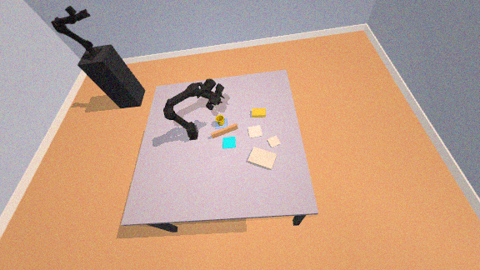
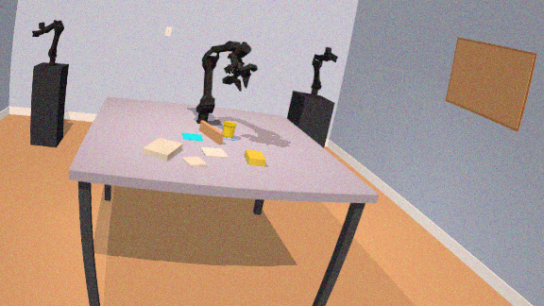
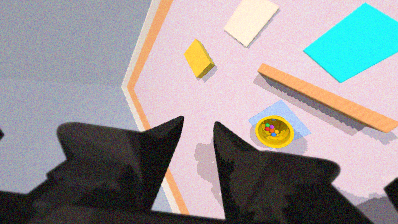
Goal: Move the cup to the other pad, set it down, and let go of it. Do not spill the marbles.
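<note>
The yellow cup (image 1: 220,120) (image 2: 229,129) (image 3: 265,141) stands upright on the pale blue pad (image 2: 232,139) (image 3: 281,108), towards one corner of it. Several coloured marbles (image 3: 272,130) lie inside the cup. The cyan pad (image 1: 229,142) (image 2: 193,137) (image 3: 355,42) is bare, on the other side of the orange bar. My gripper (image 2: 243,88) (image 3: 199,122) is partly open, with nothing between its fingers. It hangs high above the table, off to one side of the cup. In the wrist view the cup is right of the fingertips.
The orange bar (image 1: 225,131) (image 2: 211,132) (image 3: 325,96) stands between the two pads. A yellow block (image 1: 258,112) (image 2: 255,158) (image 3: 198,58), two thin cream tiles (image 1: 255,132) (image 1: 273,142) and a larger cream block (image 1: 262,158) (image 2: 162,148) lie on the table (image 1: 187,187).
</note>
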`<action>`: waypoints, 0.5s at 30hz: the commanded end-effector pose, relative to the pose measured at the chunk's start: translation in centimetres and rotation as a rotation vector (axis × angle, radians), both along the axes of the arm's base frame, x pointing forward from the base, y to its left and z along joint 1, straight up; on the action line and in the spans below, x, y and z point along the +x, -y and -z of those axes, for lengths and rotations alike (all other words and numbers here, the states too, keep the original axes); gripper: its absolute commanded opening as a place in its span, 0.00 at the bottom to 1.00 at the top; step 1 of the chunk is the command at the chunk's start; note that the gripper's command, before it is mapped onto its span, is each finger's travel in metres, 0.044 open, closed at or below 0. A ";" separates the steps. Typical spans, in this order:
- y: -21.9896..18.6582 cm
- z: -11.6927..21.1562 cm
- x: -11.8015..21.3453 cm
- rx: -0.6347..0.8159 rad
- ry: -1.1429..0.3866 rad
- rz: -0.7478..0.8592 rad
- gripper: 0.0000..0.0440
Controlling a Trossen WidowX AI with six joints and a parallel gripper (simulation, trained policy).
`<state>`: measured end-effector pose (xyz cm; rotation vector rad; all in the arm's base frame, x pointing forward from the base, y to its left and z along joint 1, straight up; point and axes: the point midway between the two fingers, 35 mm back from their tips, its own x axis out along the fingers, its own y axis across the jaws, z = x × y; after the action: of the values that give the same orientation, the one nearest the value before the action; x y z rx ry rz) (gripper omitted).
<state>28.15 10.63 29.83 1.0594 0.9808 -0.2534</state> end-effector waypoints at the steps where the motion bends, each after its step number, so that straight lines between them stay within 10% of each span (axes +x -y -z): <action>1: -0.3 0.7 -0.3 0.007 -0.072 0.027 0.34; 15: 0.0 4.2 -1.8 -0.043 -0.298 0.107 0.35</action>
<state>26.68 10.73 26.46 1.0637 1.1489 -0.4735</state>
